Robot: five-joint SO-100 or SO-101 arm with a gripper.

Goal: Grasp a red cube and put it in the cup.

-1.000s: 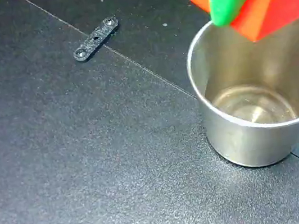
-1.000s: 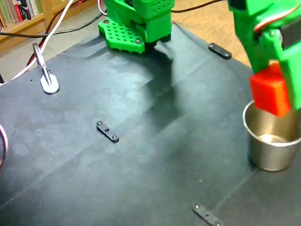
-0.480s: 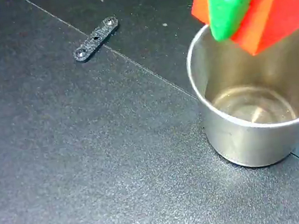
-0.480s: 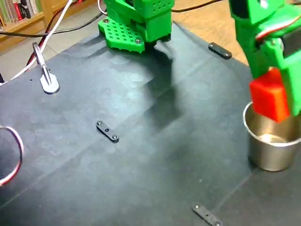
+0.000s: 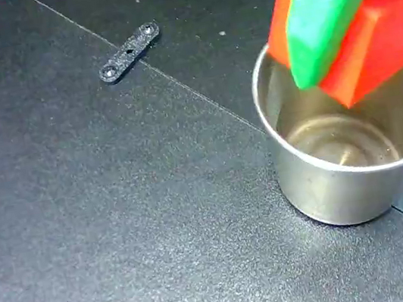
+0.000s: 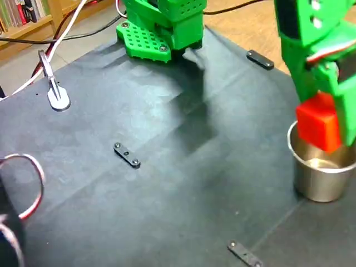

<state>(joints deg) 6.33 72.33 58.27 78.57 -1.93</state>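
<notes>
Red cube (image 5: 368, 40) sits clamped in the green hand (image 5: 337, 37), held over the open mouth of the cup (image 5: 331, 192). Compared with half a second ago, the cube has come lower in both fixed views: in the close one its bottom corner now dips past the far line of the rim, and in the wider one the cube (image 6: 318, 122) hangs just above the cup (image 6: 320, 181) at the right edge of the dark bench (image 6: 167, 183). One green finger (image 5: 322, 17) crosses the cube's face, so the hold looks firm. The cup stands upright and empty, its shiny floor visible. This lowering suggests the placing step is nearly done; what likely remains is letting go, with the cube centred enough to clear the rim. Elsewhere, a small black plate (image 5: 129, 52) lies on the bench, far left of the cup.
</notes>
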